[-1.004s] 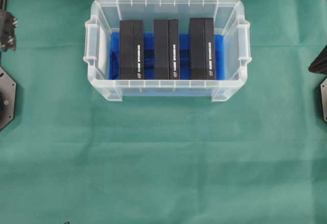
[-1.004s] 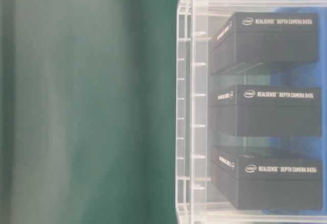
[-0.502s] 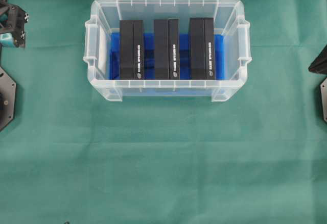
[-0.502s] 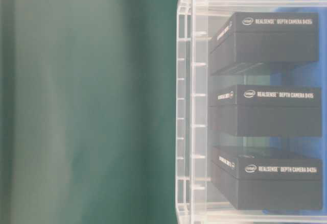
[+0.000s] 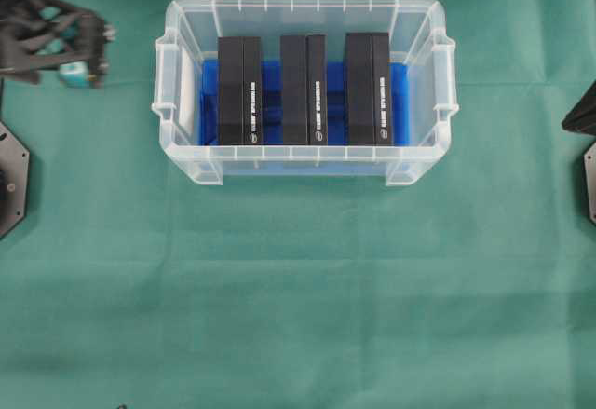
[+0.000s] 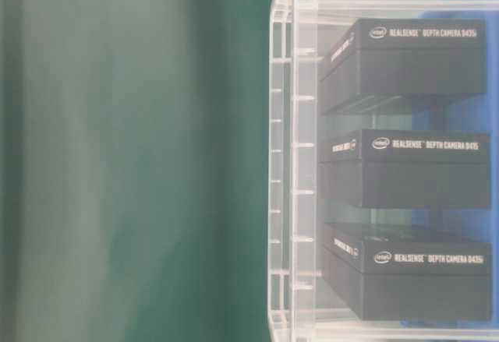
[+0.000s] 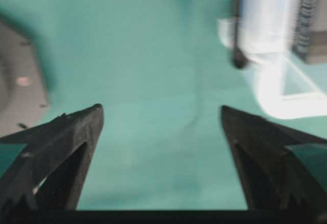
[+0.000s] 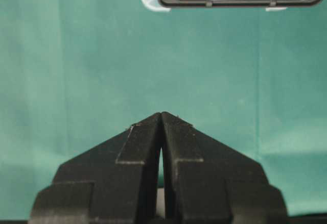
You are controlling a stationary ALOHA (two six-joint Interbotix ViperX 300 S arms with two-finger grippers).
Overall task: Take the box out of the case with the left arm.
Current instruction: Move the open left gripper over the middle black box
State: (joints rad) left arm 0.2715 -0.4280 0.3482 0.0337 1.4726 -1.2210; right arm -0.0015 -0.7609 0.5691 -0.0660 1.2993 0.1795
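Three black boxes stood on edge in a row inside the case (image 5: 304, 162), a clear tub that sat on the green cloth (image 5: 298, 297) toward its far edge, near the middle of that edge. The left box (image 5: 239, 91), the middle box (image 5: 303, 90) and the right box (image 5: 367, 89) were set apart from one another, with the blue floor sheet (image 5: 268, 78) showing between them; none had been lifted out. In the table-level view the white lettering on their sides could be read through the ribbed wall of the case. The left gripper (image 5: 86, 50) hung over the cloth near the far left corner, just beside the left end of the case and outside it, touching nothing. Its jaws stood wide apart, with bare cloth between the two black fingers (image 7: 71, 142) in the wrist view and a blurred corner of the case at upper right. The right gripper (image 8: 161, 118) was over the cloth, well short of the case's end handle, its jaws pressed together with nothing between them. Only a sliver of the right arm (image 5: 582, 115) showed at the right edge overhead.
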